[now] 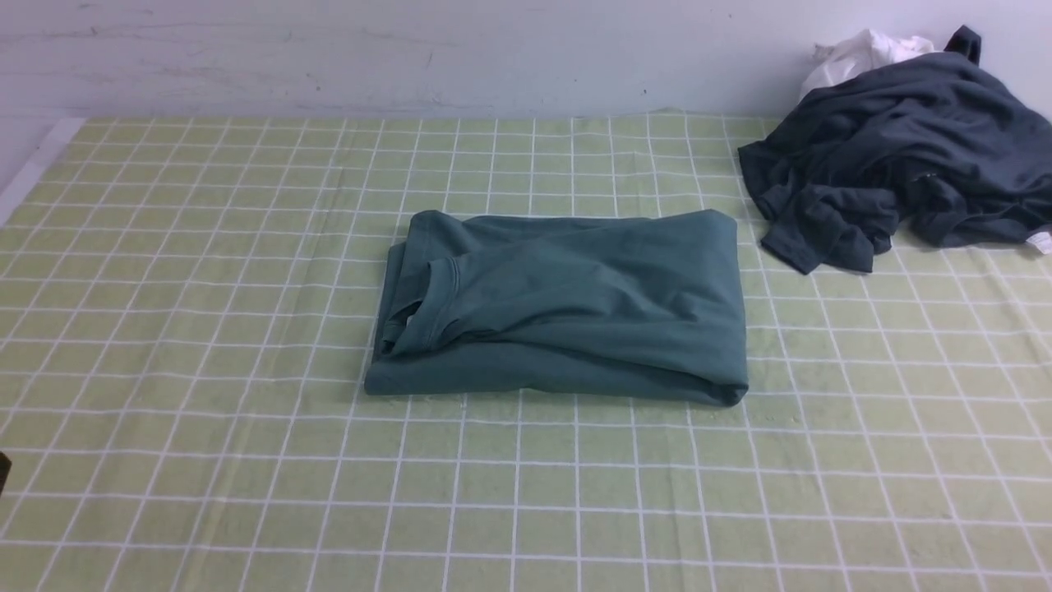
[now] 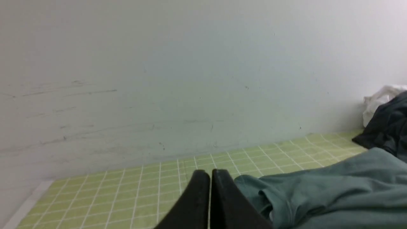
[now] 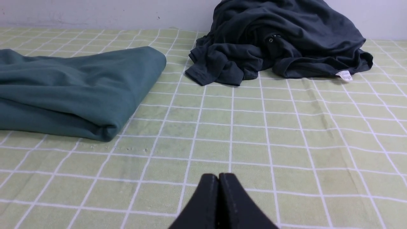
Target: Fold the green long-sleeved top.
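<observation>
Both grippers stayed out of the front view. That view showed the green top (image 1: pixel 567 304) folded into a neat rectangle at the middle of the checked green tablecloth (image 1: pixel 205 460), its collar toward the left and a sleeve lying across the upper layer. A crumpled dark grey garment (image 1: pixel 904 156) sat at the far right by the wall, with a white cloth (image 1: pixel 863 51) tucked behind it.

From the left wrist view, the left gripper (image 2: pixel 210 178) was clenched with its black fingers pressed together and nothing between them, pointing level toward the far wall, high above the table and well short of the top (image 2: pixel 334 194).

From the right wrist view, the right gripper (image 3: pixel 218 179) was likewise clamped and empty, held low over bare cloth, well apart from the top's right folded edge (image 3: pixel 79 92) and the grey garment (image 3: pixel 279 41) beyond.
</observation>
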